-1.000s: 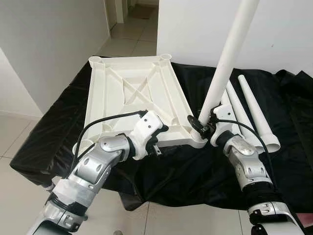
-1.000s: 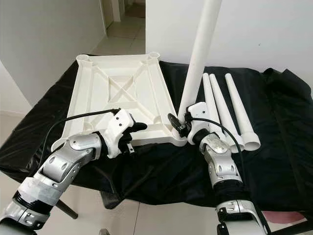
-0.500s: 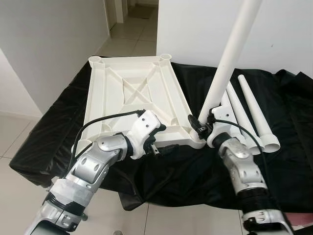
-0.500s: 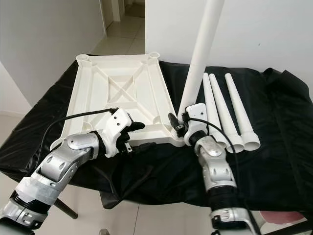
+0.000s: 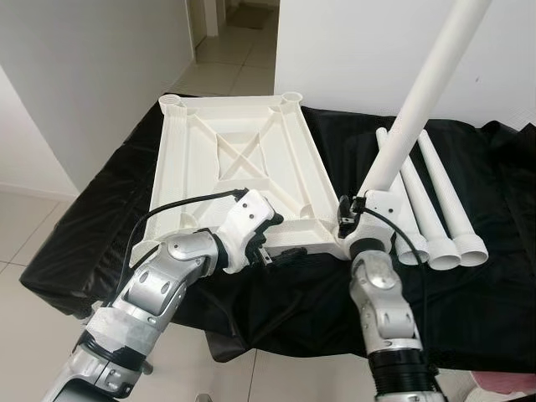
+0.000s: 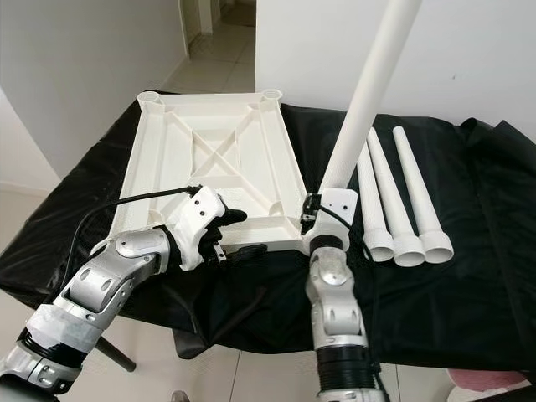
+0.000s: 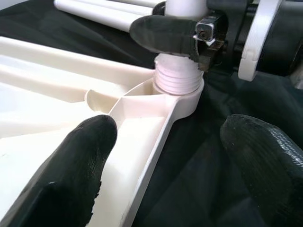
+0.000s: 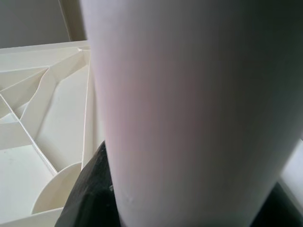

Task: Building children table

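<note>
Right now you are seating a table leg (image 5: pixel 419 109) into the near right corner socket (image 7: pixel 182 94) of the upturned tabletop (image 5: pixel 243 167). Your right gripper (image 5: pixel 347 219) is clenching the leg's base, its thread still showing, so it is calling for more turning. Your left gripper (image 5: pixel 270 243) is open at the near edge, fingers spread. Three spare legs (image 6: pixel 394 201) are lying just beside on the black cloth (image 5: pixel 502 276), crowding your right wrist.

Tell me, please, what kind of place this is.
Probably a room in a home: plain white walls, a tiled floor running into a hallway, and a table under a black cloth holding an upside-down white plastic tabletop and loose table legs.
</note>
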Controlling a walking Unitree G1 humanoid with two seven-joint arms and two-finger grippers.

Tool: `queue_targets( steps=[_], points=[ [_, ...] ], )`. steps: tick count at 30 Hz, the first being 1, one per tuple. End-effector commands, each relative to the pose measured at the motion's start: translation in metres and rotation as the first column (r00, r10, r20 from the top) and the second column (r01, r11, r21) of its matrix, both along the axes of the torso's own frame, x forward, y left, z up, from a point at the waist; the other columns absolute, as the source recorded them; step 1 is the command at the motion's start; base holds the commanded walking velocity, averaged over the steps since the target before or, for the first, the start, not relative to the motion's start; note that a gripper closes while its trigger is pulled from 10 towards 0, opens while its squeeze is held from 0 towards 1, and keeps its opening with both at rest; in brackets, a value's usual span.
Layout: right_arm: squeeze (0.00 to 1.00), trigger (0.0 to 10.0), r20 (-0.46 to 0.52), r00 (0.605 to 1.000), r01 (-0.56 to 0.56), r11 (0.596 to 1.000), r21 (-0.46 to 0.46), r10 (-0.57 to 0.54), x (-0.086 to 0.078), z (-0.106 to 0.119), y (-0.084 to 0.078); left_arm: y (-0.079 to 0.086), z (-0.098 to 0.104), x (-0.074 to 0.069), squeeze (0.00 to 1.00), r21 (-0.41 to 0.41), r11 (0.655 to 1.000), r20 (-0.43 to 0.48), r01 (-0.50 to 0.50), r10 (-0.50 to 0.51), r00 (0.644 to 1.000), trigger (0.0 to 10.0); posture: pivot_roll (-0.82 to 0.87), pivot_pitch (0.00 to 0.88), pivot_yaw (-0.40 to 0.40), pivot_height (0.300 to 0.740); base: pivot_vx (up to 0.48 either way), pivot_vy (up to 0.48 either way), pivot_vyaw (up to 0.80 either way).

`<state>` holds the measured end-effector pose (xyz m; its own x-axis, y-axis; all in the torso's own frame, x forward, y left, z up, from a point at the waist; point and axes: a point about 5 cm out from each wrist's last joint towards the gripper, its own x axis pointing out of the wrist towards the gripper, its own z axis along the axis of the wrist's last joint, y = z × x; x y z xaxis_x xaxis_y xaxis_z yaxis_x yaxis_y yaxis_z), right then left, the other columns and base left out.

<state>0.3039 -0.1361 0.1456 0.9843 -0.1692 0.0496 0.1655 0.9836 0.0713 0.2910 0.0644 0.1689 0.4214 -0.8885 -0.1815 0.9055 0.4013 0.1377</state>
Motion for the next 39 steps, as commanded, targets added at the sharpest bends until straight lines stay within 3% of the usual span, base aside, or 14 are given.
queue_targets(
  steps=[1,2,3,11,15,16,18,19,35,39],
  points=[
    [0.0,10.0,-0.1,0.995,0.02,1.0,0.024,-0.017,-0.006,-0.02,-0.003,0.0,-0.003,-0.004,0.0,0.01,1.0,-0.017,0.025,-0.025,1.0,10.0,-0.05,0.048,0.017,0.74,0.0,0.0,0.0],
    [0.43,10.0,-0.092,0.996,0.021,0.999,0.027,-0.018,-0.007,-0.019,-0.005,0.0,-0.003,-0.003,0.0,0.01,1.0,-0.017,0.025,-0.025,1.0,10.0,-0.05,0.049,0.015,0.74,0.0,0.0,0.0],
    [1.0,10.0,-0.085,0.996,0.019,1.0,0.025,-0.017,-0.008,-0.018,-0.005,0.0,-0.003,-0.003,0.0,0.008,1.0,-0.016,0.022,-0.022,1.0,10.0,-0.05,0.049,0.015,0.74,0.0,0.0,0.0],
    [1.0,10.0,0.007,0.998,-0.061,0.998,0.001,0.061,-0.012,-0.005,-0.004,0.004,-0.003,-0.003,0.0,0.004,1.0,-0.015,0.001,-0.001,1.0,10.0,-0.06,0.062,0.004,0.74,0.0,0.0,0.0],
    [1.0,10.0,0.007,0.997,-0.08,0.997,0.008,0.08,-0.014,-0.004,-0.005,0.005,-0.004,-0.003,0.0,0.001,1.0,-0.018,-0.007,0.007,1.0,10.0,-0.06,0.062,0.004,0.74,0.0,0.0,0.0],
    [0.28,10.0,0.002,0.995,-0.1,0.995,0.003,0.1,-0.015,-0.005,-0.005,0.005,-0.004,-0.001,0.0,0.001,1.0,-0.016,-0.016,0.016,1.0,10.0,-0.06,0.066,-0.003,0.74,0.0,0.0,0.0],
    [0.28,10.0,-0.002,0.993,-0.115,0.993,0.0,0.115,-0.017,-0.005,-0.005,0.005,-0.004,0.001,0.0,0.001,1.0,-0.016,-0.022,0.022,1.0,10.0,-0.06,0.066,-0.003,0.74,0.0,0.0,0.0],
    [0.0,10.0,-0.004,0.991,-0.136,0.991,-0.002,0.136,-0.019,-0.007,-0.005,0.005,-0.004,0.002,0.0,0.001,1.0,-0.014,-0.028,0.028,1.0,10.0,-0.07,0.071,0.0,0.74,0.0,0.0,0.0],
    [0.0,10.0,0.013,0.974,-0.227,0.974,-0.024,0.227,-0.037,-0.017,-0.001,0.014,0.004,0.019,0.0,-0.018,0.988,0.056,-0.152,0.153,0.987,10.0,-0.08,0.079,0.018,0.74,0.0,0.0,0.0],
    [0.0,10.0,-0.005,0.965,-0.263,0.964,-0.044,0.263,-0.044,-0.025,0.0,0.016,0.001,0.026,0.0,0.022,0.98,0.078,-0.2,0.198,0.977,10.0,-0.08,0.074,0.033,0.74,0.0,0.0,0.0]
  ],
)
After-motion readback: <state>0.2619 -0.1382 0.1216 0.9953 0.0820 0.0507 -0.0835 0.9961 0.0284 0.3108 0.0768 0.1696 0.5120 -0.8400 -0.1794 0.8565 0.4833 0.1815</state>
